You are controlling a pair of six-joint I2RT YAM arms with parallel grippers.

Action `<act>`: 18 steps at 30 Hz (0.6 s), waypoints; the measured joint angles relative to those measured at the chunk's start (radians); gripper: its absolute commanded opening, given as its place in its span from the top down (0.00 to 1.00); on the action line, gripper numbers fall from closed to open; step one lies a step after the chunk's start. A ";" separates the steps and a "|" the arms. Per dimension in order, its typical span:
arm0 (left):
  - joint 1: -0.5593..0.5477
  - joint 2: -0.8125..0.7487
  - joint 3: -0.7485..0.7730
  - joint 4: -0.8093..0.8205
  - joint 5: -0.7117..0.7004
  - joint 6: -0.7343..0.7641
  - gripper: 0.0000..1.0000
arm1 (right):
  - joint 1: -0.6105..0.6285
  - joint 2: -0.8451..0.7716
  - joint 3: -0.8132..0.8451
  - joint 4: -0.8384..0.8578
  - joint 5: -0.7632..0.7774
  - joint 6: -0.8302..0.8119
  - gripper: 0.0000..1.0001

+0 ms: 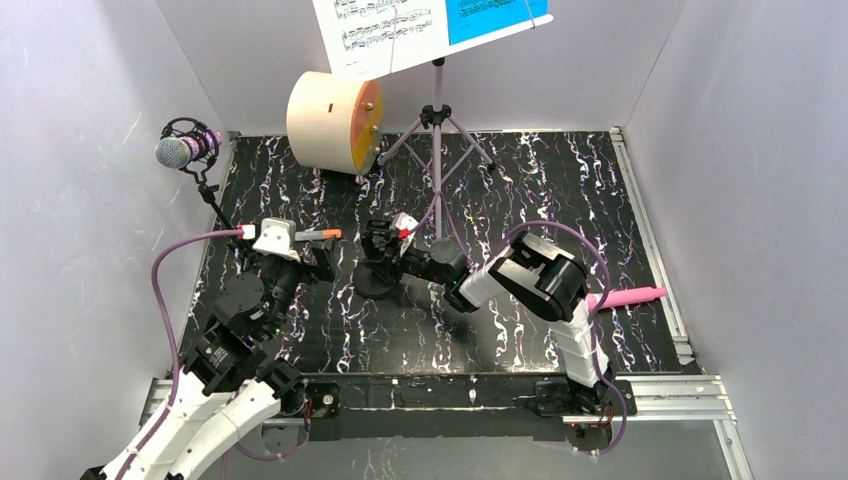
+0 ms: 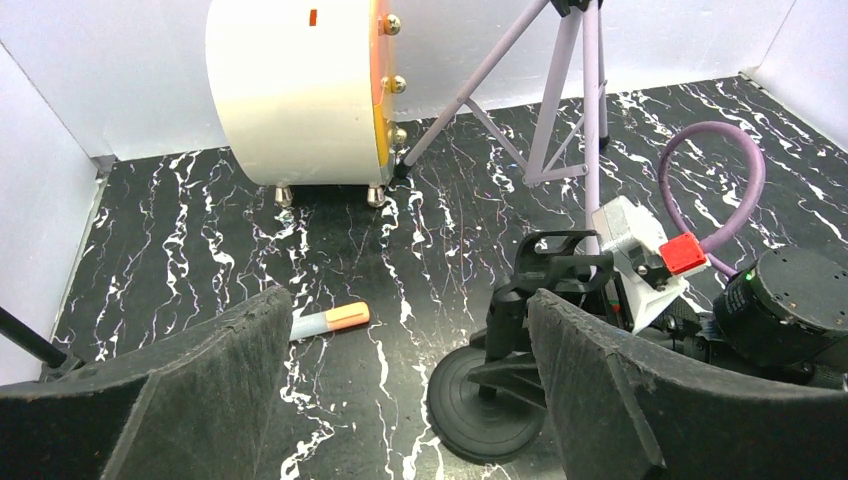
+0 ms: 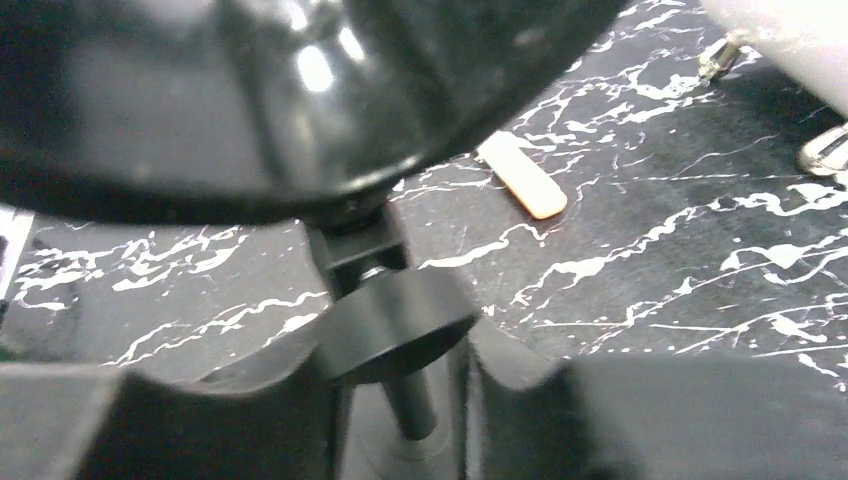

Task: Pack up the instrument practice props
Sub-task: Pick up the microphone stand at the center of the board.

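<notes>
R pincer half-closed round stand stem, mid-worktop; I can't tell if gripped. L pincer gaping, empty. Risk: loose pinch on thin stem, heavy base swings, stand slips.

1. White sheet-music page, far centre, on the lilac music rack: printed staves of black notes, readable as notation only. Any words or numbers are too small to make out.
2. Blue page, just right of it: dark print, illegible.
</notes>
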 measured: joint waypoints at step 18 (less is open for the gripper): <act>0.006 -0.003 -0.008 0.003 0.006 0.003 0.14 | -0.008 -0.248 -0.288 0.002 0.005 -0.099 0.99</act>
